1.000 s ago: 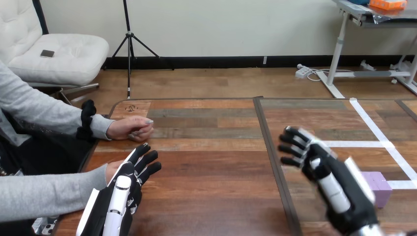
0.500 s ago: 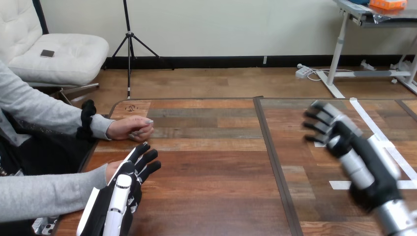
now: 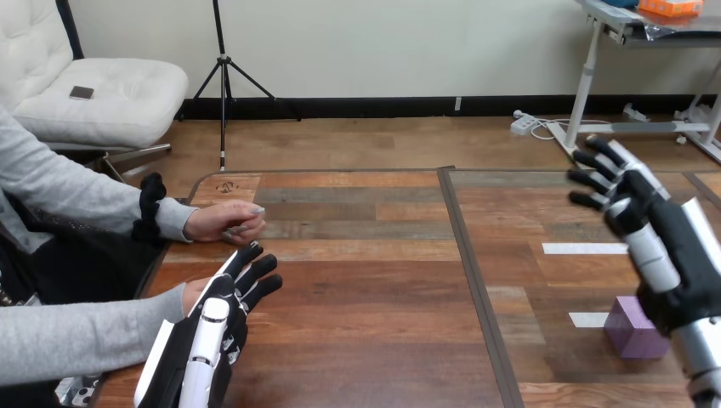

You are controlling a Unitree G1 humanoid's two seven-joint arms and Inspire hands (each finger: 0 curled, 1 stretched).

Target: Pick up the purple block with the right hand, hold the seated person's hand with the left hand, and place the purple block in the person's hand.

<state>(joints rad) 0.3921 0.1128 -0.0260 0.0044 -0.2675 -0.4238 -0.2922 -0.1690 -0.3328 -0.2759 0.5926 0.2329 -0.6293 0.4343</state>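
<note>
Right hand [image 3: 661,242] higher, fingers straight

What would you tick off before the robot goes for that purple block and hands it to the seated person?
1. Is the purple block free on the table? Ok: nothing grips it.
2. Is the right hand open for a grasp? Ok: fingers straight and spread.
3. Is the right hand at the block? Not ok: it is raised, apart from it.
4. Is the left hand holding the person's lower hand? Not ok: it lies over that hand, fingers straight, not curled round it.
5. Is the person's palm ready to receive? Cannot tell: the left hand covers it.
</note>
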